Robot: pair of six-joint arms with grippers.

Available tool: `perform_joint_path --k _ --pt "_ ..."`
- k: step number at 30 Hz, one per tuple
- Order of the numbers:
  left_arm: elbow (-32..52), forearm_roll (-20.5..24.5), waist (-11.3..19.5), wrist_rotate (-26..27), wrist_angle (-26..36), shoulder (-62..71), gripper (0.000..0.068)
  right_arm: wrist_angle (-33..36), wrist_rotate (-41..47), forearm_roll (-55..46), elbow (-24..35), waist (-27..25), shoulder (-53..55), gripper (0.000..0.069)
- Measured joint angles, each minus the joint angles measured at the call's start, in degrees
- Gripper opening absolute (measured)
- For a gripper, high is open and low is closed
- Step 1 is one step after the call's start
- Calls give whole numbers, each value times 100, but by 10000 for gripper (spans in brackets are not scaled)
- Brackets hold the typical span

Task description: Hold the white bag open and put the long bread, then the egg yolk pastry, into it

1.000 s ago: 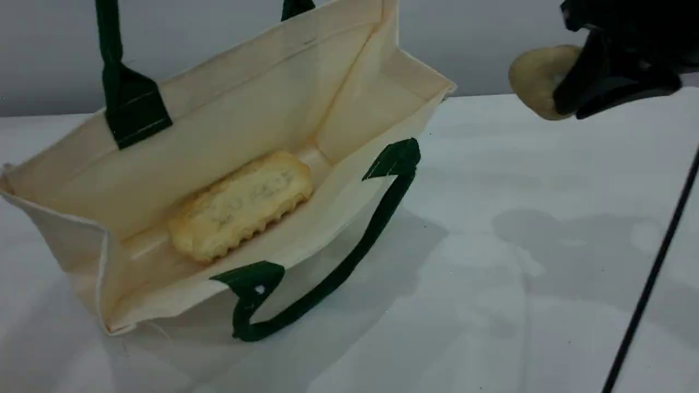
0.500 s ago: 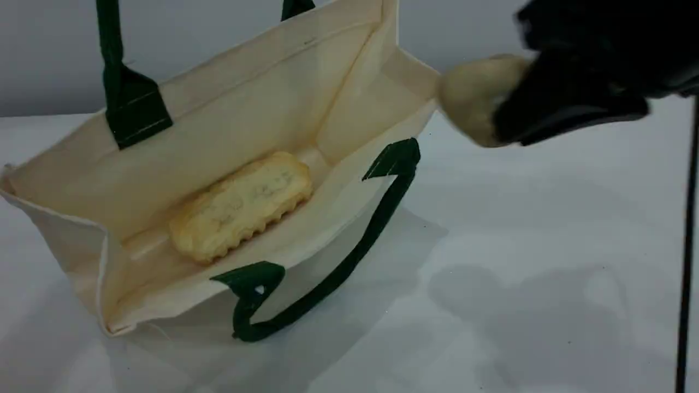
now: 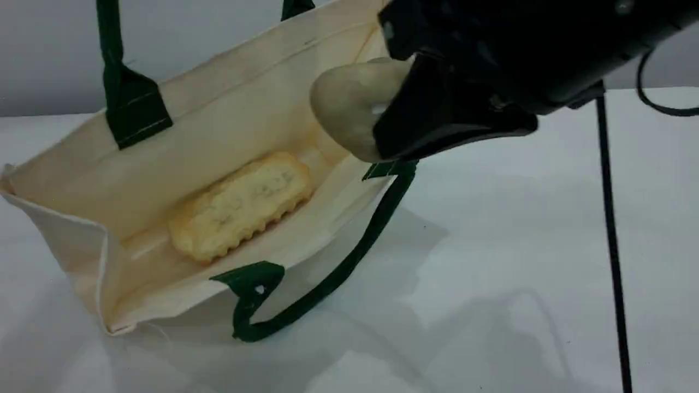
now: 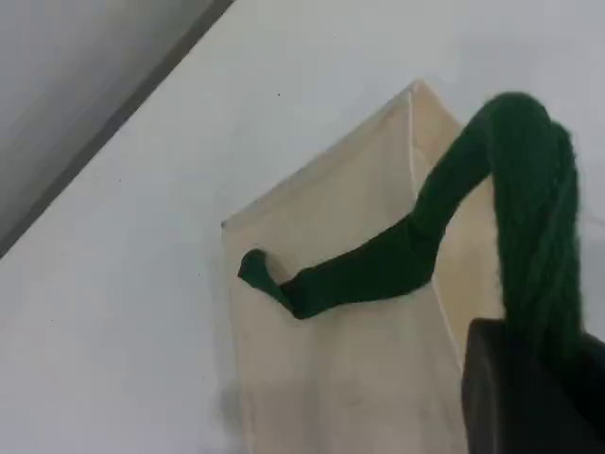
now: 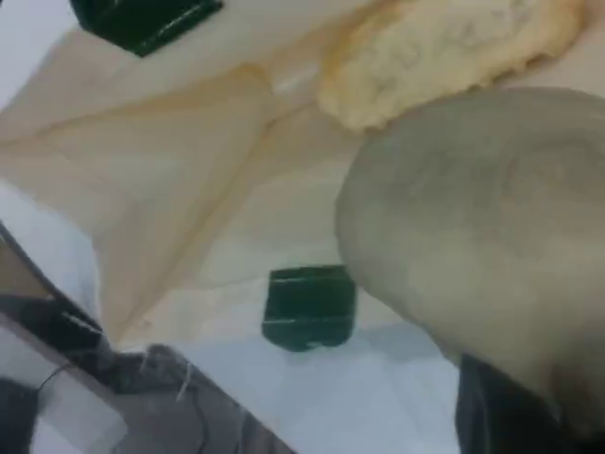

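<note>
The white bag (image 3: 229,109) stands open on the table, its far green handle (image 3: 109,43) pulled up out of the scene view's top. In the left wrist view my left gripper (image 4: 529,378) is shut on that green handle (image 4: 378,265) above the bag (image 4: 331,378). The long bread (image 3: 240,204) lies on the bag's floor, pale side up. My right gripper (image 3: 393,117) is shut on the egg yolk pastry (image 3: 344,103) and hangs over the right end of the bag's mouth. The right wrist view shows the pastry (image 5: 473,218) close up, with the long bread (image 5: 454,47) and the bag (image 5: 189,142) beneath.
The bag's near green handle (image 3: 338,273) droops down its front onto the white table (image 3: 519,245). A black cable (image 3: 611,245) hangs from my right arm in front of the table. A grey wall stands behind the bag.
My right gripper has carried the pastry leftward, from beside the bag's right side to over the right end of its mouth. The bag, the bread and the raised handle have not moved.
</note>
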Motion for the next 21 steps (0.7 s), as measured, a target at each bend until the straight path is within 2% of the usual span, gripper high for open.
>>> perform_joint_path --k 4,12,21 --pt "0 0 0 0 0 0 84 67 -22 125 -240 15 315 78" --pt "0 -17 0 0 0 0 84 86 -586 360 -968 446 1098 76" --pt "0 -36 0 -11 0 0 84 279 -641 439 -1885 453 2165 76"
